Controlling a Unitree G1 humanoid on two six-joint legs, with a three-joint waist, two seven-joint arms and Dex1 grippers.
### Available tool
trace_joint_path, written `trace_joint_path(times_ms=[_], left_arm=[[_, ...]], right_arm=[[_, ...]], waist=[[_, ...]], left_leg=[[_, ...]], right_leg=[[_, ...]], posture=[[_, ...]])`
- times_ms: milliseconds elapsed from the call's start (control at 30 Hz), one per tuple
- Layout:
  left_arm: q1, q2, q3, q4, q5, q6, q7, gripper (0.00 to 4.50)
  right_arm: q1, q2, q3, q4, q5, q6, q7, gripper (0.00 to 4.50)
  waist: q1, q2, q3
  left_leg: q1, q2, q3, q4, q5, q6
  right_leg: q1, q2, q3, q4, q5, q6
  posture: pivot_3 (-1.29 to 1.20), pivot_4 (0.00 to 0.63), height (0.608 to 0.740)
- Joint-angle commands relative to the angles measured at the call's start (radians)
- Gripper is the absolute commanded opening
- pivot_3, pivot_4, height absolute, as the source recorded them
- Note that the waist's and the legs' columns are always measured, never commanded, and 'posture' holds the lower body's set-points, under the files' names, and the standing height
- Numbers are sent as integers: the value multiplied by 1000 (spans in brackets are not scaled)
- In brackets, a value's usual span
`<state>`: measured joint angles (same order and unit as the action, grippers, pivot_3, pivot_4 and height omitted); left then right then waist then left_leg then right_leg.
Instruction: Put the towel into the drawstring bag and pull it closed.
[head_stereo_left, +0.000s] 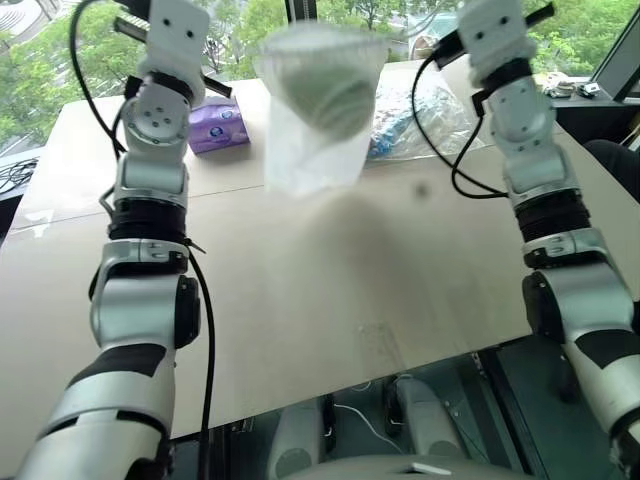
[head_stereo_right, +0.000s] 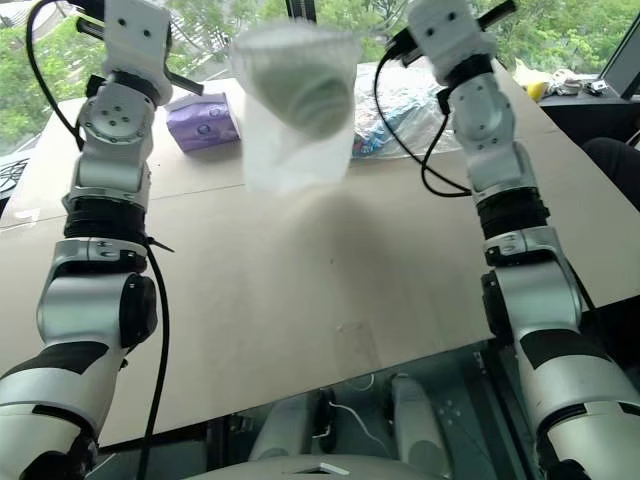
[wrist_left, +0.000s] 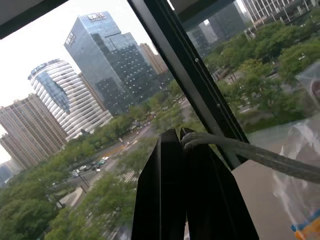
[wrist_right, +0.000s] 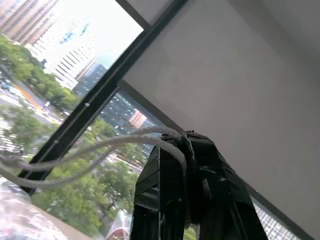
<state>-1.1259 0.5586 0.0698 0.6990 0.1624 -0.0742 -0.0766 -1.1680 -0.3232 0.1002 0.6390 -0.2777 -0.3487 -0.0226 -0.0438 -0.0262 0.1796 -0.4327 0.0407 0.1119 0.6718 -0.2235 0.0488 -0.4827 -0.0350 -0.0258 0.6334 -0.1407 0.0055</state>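
Towel (head_stereo_left: 328, 95), light green and bunched into a rounded lump, sat inside the drawstring bag (head_stereo_left: 312, 150), showing through the thin white fabric in the bag's upper half. The drawstring bag hung in the air above the far middle of the counter (head_stereo_left: 330, 290), touching nothing below it, its mouth still spread wide at the top and its loose lower part hanging down. The left end effector (wrist_left: 181, 145) was raised at the far left, its two black fingers pressed together on a white cord (wrist_left: 250, 152) that ran off toward the bag. The right end effector (wrist_right: 186, 150) was raised at the far right, its fingers likewise clamped together on a doubled white cord (wrist_right: 100, 147) that led away toward the bag. Both arms reached up and forward on either side of the bag, with the bag suspended between them. On the counter behind the bag, to the left, lay a purple packet (head_stereo_left: 218, 126), and to the right lay a clear crinkly plastic bag (head_stereo_left: 420, 112) with coloured contents. Beyond the counter, windows looked out on green trees, and the left wrist view showed tall buildings (wrist_left: 107, 60).
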Motion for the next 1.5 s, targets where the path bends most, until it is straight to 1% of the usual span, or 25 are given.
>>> trace_joint_path(times_ms=[33,100,133,167,233,267,333,367,400,433,467,533,567,600,633,700,767,900,1100,1167,1300,1400,1500], left_arm=[[-40,38,34,-54,-39,-8,-43,56],[-19,35,34,-91,-13,-22,17,56],[-30,46,81,-66,-27,9,88,56],[-37,61,113,-43,-28,36,150,56],[-42,66,127,-36,-41,48,152,56],[-27,47,86,-88,-49,19,80,56],[-2,20,36,-164,-48,1,15,56],[-3,15,52,-167,-52,8,39,56],[-11,25,81,-148,-44,21,98,56],[-22,42,114,-118,-39,37,156,56],[-29,54,131,-94,-42,56,177,56],[-26,51,107,-78,-69,69,97,56],[-12,44,81,-94,-71,53,49,56],[5,41,82,-115,-65,53,65,56],[7,37,117,-110,-78,80,111,56],[9,55,159,-86,-81,111,174,56],[33,63,169,-101,-83,126,184,56],[104,62,182,-154,-86,168,202,56],[221,88,281,-260,-104,234,304,56],[258,111,315,-282,-98,244,337,56],[294,136,365,-266,-119,258,380,56],[306,130,393,-250,-133,267,424,56],[312,109,387,-242,-154,274,440,56]], right_arm=[[-52,-74,-162,28,42,71,-174,0],[-24,-36,-66,-20,40,-5,-36,0],[-13,-31,-40,-38,18,-13,-20,0],[-14,-29,-58,-32,23,8,-37,0],[-38,-40,-141,23,57,88,-122,0],[-42,-48,-156,31,64,85,-134,0],[-32,-35,-102,8,58,32,-56,0],[-21,-21,-59,3,58,20,18,0],[-13,-20,-36,6,43,18,42,0],[-17,-24,-62,25,46,38,4,0],[-27,-33,-105,47,56,70,-60,0],[-41,-49,-152,70,78,82,-121,0],[-39,-46,-133,63,79,64,-86,0],[-24,-33,-91,38,75,33,-21,0],[-15,-25,-77,27,69,30,-6,0],[-29,-34,-147,77,104,83,-72,0],[-33,-54,-191,120,126,117,-103,0],[3,-54,-203,128,154,164,-93,0],[47,-79,-270,132,202,275,-185,0],[62,-87,-286,130,217,314,-219,0],[81,-87,-311,128,242,385,-279,0],[81,-90,-324,134,260,427,-324,0],[82,-94,-324,126,267,461,-360,0]], waist=[[4,0,0],[10,0,0],[7,0,0],[-2,0,0],[-16,0,0],[-13,0,0],[-1,0,0],[4,0,0],[5,0,0],[2,0,0],[-1,0,0],[1,0,0],[5,0,0],[8,0,0],[8,0,0],[2,-1,0],[3,-1,0],[2,-1,0],[2,-1,0],[1,-1,0],[3,-1,0],[3,-1,0],[3,-1,0]], left_leg=[[0,0,0,0,0,-1],[0,0,0,-1,0,-1],[0,0,0,-2,0,-1],[1,0,0,-2,0,-1],[4,1,-1,-2,0,-1],[3,1,-1,-2,0,-1],[2,1,0,-2,1,-1],[2,1,0,-2,1,-1],[3,1,0,-1,1,-1],[3,0,0,0,0,-1],[3,0,0,0,-1,1],[3,0,0,0,-1,1],[3,0,1,0,0,0],[3,0,0,0,1,-1],[2,0,0,0,1,-2],[2,0,0,0,1,-1],[2,0,0,0,1,-1],[3,1,0,0,1,-1],[2,2,0,0,1,-2],[3,3,-1,0,1,-2],[3,2,0,0,1,-1],[3,2,-1,0,0,-1],[3,2,-1,0,0,0]], right_leg=[[0,0,0,1,0,0],[0,0,-1,0,0,0],[0,0,-1,0,0,0],[1,0,-1,-1,0,0],[1,1,4,0,0,0],[1,1,2,1,0,0],[1,0,0,2,0,0],[1,0,0,2,0,0],[1,0,0,2,0,0],[1,0,0,2,0,0],[1,0,0,2,0,0],[0,0,1,3,0,0],[1,0,1,4,0,0],[0,0,0,4,0,0],[1,0,-1,4,0,-1],[1,0,0,3,0,0],[1,0,0,3,0,0],[1,-1,0,4,0,0],[1,0,0,4,0,0],[1,-1,1,4,0,0],[1,-1,0,4,0,0],[1,-1,0,5,0,0],[1,-1,0,5,0,-1]], posture=[[0,150,740],[0,150,740],[0,150,740],[0,150,740],[0,150,740],[0,150,740],[0,150,740],[0,150,740],[0,150,740],[0,150,740],[0,150,740],[0,150,740],[0,150,740],[0,150,740],[0,150,740],[0,150,740],[0,150,740],[0,150,740],[0,150,740],[0,150,740],[0,150,740],[0,150,740],[0,150,740]])
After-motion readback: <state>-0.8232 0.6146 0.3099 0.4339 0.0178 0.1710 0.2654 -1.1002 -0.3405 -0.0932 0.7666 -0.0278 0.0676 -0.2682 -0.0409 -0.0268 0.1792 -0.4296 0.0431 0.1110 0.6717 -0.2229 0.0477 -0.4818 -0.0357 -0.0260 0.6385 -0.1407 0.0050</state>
